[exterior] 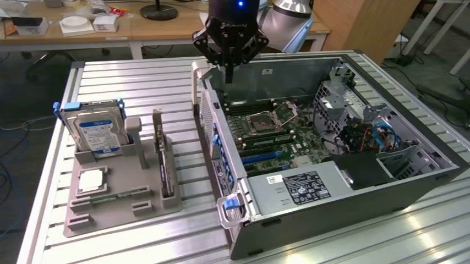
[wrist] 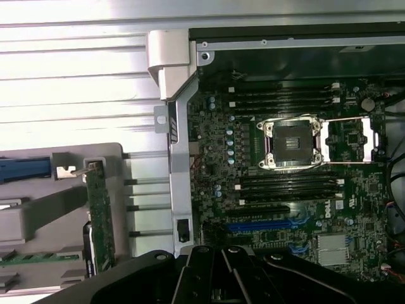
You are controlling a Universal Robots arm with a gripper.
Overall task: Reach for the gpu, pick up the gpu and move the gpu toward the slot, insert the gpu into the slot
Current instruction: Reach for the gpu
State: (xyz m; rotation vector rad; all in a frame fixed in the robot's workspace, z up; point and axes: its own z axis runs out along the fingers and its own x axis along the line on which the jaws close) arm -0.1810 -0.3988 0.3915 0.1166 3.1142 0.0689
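Note:
The gpu (exterior: 163,165) is a thin dark card standing on edge in a grey holder tray (exterior: 121,212), on the exterior view's left of the open computer case. It also appears edge-on in the wrist view (wrist: 100,215). The slot (exterior: 264,156) is a long blue connector strip on the green motherboard, below the memory strips (wrist: 262,225). My gripper (exterior: 229,74) hangs high above the case's rear corner, well apart from the gpu. Its fingers are shut with nothing between them. The black gripper body (wrist: 221,278) shows in the wrist view.
A blue-labelled hard drive (exterior: 99,132) and a square processor chip (exterior: 92,180) sit in the same holder. The open case (exterior: 345,187) holds a processor socket (exterior: 270,116), cables and a drive cage. All rests on a slatted aluminium table (exterior: 132,82); desks stand behind.

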